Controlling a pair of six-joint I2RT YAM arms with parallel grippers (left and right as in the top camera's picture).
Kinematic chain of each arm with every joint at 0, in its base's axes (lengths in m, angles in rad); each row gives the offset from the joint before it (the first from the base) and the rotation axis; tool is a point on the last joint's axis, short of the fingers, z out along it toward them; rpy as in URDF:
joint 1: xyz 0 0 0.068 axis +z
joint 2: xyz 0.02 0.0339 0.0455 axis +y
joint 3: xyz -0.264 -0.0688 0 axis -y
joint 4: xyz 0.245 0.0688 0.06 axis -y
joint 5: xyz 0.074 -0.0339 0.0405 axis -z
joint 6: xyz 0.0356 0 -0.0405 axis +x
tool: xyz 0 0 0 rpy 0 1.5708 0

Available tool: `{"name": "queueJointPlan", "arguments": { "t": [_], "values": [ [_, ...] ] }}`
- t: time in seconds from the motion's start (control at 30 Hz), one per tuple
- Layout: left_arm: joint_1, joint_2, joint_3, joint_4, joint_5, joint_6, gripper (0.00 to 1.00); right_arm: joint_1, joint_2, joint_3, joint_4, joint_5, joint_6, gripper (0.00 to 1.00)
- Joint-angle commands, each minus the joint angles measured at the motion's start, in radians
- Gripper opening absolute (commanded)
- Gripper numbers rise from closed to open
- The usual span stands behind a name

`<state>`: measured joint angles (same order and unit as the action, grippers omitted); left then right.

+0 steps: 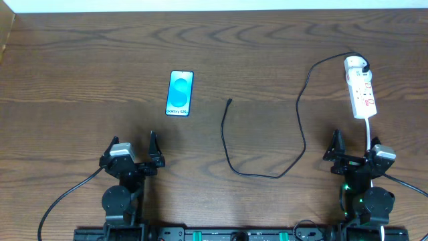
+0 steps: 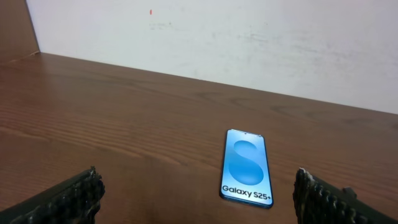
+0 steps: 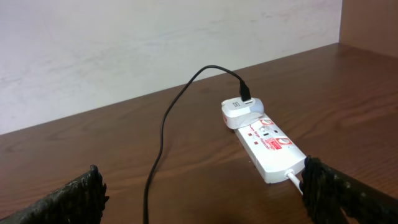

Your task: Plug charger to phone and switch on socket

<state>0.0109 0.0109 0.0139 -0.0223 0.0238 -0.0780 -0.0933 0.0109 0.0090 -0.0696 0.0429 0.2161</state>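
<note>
Both open wide, nothing held: left pincer (image 1: 132,146) and right pincer (image 1: 352,150), low over the worktop (image 1: 254,53). I see the phone (image 1: 180,93) flat, screen up, just ahead of the left pincer. The socket (image 1: 363,94) lies ahead of the right pincer, with the adapter (image 1: 354,64) at its far end. The charger (image 1: 299,127) loops between the pincers, its plug tip (image 1: 229,102) apart from the phone.

small rectangular black-framed smartphone with blue swirl screen (image 2: 247,167) | black text "Galaxy S25+" stands along the screen's near end, legible in left wrist view | white elongated plastic power strip (image 3: 270,149) | carries red printed marks on its top face, too small to read
</note>
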Motion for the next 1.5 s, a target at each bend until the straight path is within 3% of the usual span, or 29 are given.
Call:
{"name": "queueJointPlan", "arguments": {
  "t": [0.0, 1.27, 1.47],
  "values": [
    [-0.004, -0.006, -0.01, -0.049, -0.017, 0.002, 0.99, 0.004, -0.005, -0.003, -0.001, 0.011, -0.011, 0.99],
    [-0.004, -0.006, -0.01, -0.047, -0.017, 0.003, 0.99, 0.004, -0.005, -0.003, -0.001, 0.011, -0.011, 0.99],
    [-0.004, -0.006, -0.01, 0.019, -0.018, 0.003, 0.99, 0.004, -0.005, -0.003, -0.001, 0.011, -0.011, 0.99]
  ]
}}
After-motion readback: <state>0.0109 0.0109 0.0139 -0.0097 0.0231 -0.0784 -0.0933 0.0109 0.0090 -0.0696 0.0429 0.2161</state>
